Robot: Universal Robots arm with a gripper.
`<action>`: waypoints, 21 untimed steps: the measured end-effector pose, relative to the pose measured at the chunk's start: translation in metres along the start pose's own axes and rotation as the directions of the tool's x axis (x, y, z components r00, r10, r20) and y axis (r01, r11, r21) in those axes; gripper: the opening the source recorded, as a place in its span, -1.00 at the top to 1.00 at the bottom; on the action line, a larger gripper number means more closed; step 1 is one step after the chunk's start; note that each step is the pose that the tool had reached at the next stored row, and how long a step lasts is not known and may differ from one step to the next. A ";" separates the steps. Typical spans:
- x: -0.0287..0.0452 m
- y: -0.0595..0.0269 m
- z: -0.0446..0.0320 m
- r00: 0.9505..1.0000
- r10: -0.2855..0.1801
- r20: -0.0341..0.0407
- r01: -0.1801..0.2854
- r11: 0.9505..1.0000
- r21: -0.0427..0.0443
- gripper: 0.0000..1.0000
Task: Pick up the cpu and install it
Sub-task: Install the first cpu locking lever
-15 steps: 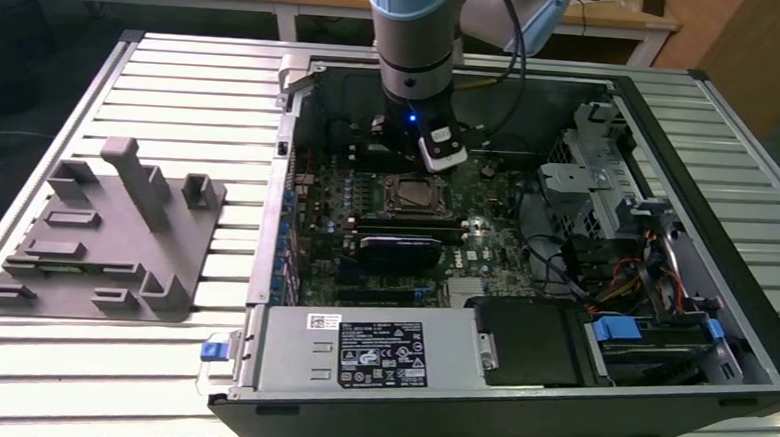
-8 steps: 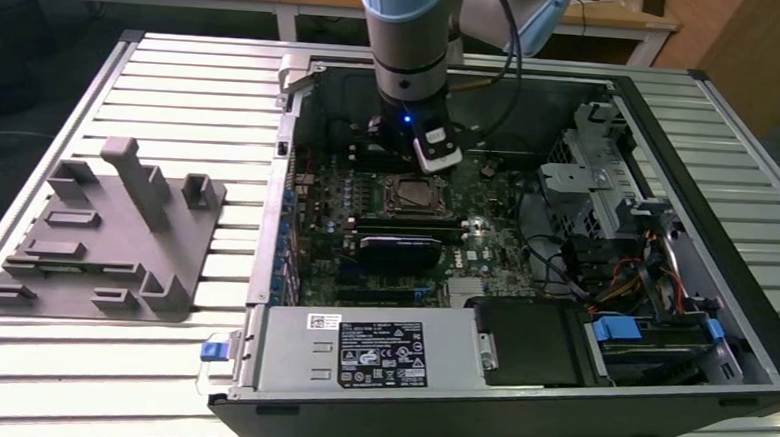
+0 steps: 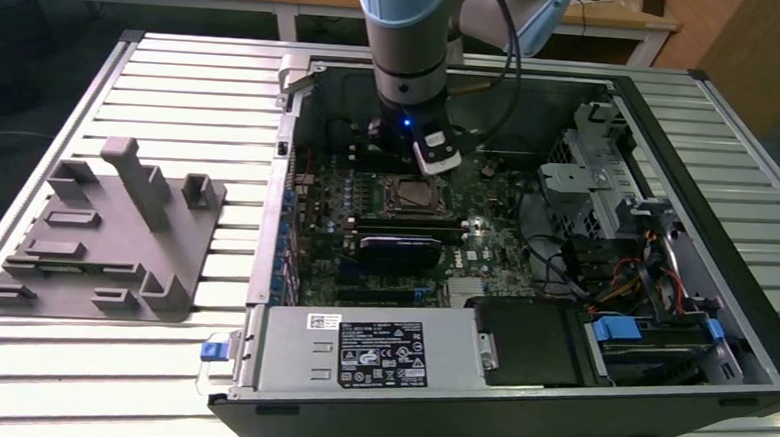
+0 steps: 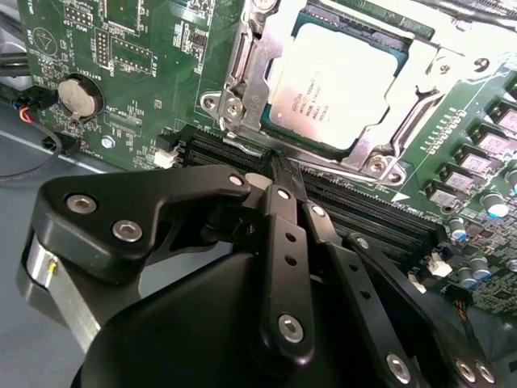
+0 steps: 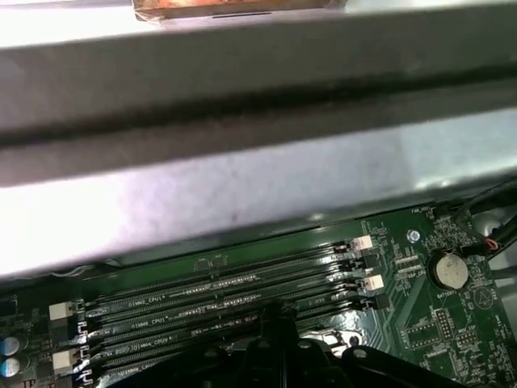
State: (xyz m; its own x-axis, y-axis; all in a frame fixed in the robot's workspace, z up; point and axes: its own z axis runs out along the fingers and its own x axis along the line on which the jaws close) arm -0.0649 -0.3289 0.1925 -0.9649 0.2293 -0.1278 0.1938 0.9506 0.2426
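Observation:
The cpu (image 4: 338, 79), a flat square chip with a silvery top, lies inside the metal frame of the motherboard socket (image 4: 242, 77). In the exterior view the cpu (image 3: 411, 192) sits mid-board inside the open computer case. My gripper (image 4: 279, 166) hovers just off the socket's edge, over the memory slots. Its black fingers are shut together with nothing between them. The fingertips (image 5: 279, 317) also point down at the memory slots in the first wrist view. In the exterior view my gripper (image 3: 401, 151) hangs just behind the socket.
The case's walls (image 3: 285, 173) surround the motherboard. Memory slots (image 5: 226, 291) and a coin battery (image 4: 78, 97) lie near the socket. A power supply (image 3: 370, 353) fills the front, and a drive cage with cables (image 3: 606, 190) stands at the exterior view's right. A grey fixture (image 3: 109, 234) rests at the left.

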 end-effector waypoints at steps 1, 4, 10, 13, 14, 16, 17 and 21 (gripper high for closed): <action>0.0000 -0.0005 0.0005 1.000 0.000 0.000 0.000 1.000 0.000 0.79; -0.0005 -0.0027 0.0017 1.000 0.000 0.000 0.000 1.000 0.000 0.79; -0.0009 -0.0043 0.0022 1.000 0.001 0.000 -0.001 1.000 -0.004 0.79; -0.0009 -0.0043 0.0023 1.000 0.001 -0.001 -0.001 1.000 -0.004 0.79; -0.0009 -0.0044 0.0023 1.000 0.001 -0.001 -0.001 1.000 -0.004 0.79; -0.0010 -0.0042 0.0015 1.000 0.001 0.000 -0.001 1.000 -0.004 0.79; -0.0012 -0.0039 -0.0001 1.000 0.001 0.000 -0.001 1.000 -0.004 0.79; -0.0023 -0.0017 -0.0081 1.000 0.001 0.000 -0.001 1.000 -0.004 0.79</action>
State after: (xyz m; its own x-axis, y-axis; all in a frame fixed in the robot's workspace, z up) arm -0.0645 -0.3328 0.2001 -0.9649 0.2299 -0.1272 0.1937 0.9496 0.2465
